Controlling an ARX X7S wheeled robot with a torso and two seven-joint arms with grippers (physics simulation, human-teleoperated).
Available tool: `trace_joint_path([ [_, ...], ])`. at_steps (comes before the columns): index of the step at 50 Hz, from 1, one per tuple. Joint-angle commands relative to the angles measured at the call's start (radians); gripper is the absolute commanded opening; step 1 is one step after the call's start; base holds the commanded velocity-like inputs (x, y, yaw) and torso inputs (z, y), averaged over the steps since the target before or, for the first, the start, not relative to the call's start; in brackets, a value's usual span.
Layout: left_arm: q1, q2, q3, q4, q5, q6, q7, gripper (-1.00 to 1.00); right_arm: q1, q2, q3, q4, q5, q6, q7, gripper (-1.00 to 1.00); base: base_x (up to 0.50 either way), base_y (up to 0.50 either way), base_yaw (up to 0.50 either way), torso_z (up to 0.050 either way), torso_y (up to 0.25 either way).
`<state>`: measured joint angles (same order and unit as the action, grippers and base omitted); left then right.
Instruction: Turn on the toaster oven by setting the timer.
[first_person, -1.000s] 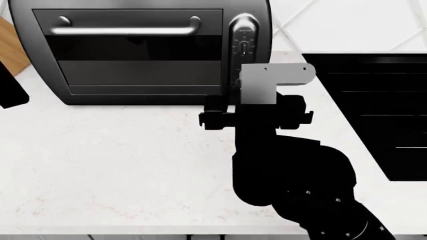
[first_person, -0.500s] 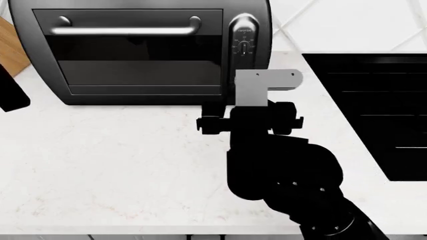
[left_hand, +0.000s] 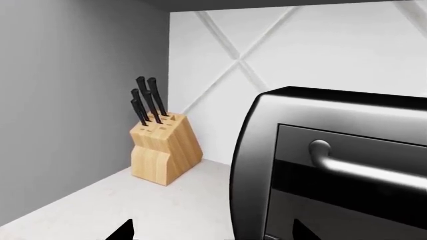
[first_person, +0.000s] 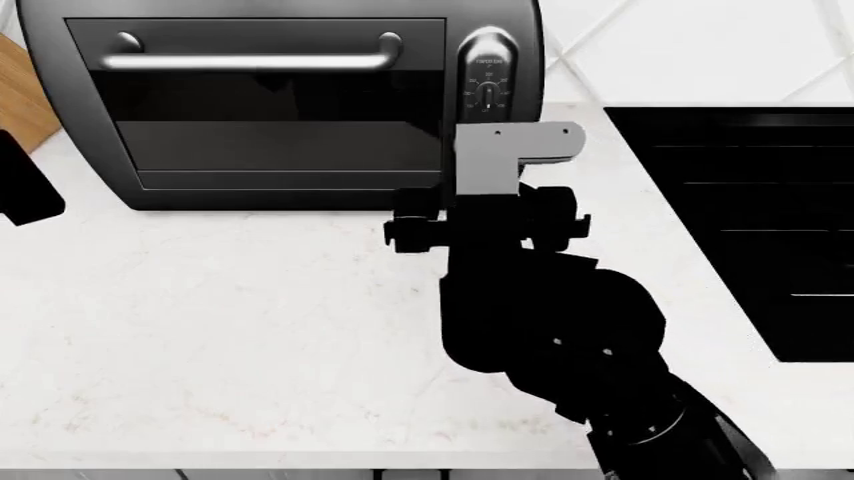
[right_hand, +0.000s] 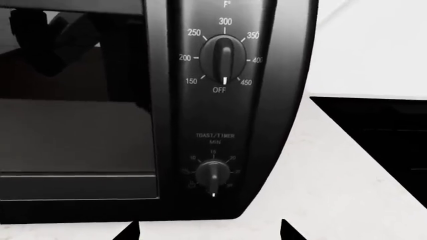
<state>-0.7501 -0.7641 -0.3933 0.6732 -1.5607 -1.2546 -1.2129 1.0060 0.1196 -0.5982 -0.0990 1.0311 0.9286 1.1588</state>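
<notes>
The toaster oven stands at the back of the counter, with a dark glass door and a silver bar handle. Its black side strip carries a temperature knob pointing at OFF and a smaller toast/timer knob below it. My right gripper is open and empty, just in front of the strip and apart from it, roughly in line with the timer knob. In the head view its fingers are hidden under my right arm. My left gripper is open and empty, left of the oven.
A flat black cooktop lies on the counter to the right of the oven. A wooden knife block stands in the back left corner by a grey side wall. My left arm shows at the head view's left edge.
My right arm has moved left, bringing the gripper nearer in front of the oven's knob strip. The knobs and the left arm have not visibly moved.
</notes>
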Motion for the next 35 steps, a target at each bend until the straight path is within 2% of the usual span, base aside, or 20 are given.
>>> trace_joint_path([
  [1, 0.013, -0.005, -0.004, 0.004, -0.002, 0.009, 0.0, 1.0, 0.023, -0.005, -0.026, 0.052, -0.035, -0.035, -0.038, 1.0, 0.0, 0.0, 0.0, 0.0, 0.0],
  [35, 0.026, -0.02, 0.005, 0.005, -0.005, 0.031, -0.001, 1.0, 0.042, 0.003, -0.073, 0.158, -0.092, -0.11, -0.105, 1.0, 0.0, 0.0, 0.0, 0.0, 0.0],
])
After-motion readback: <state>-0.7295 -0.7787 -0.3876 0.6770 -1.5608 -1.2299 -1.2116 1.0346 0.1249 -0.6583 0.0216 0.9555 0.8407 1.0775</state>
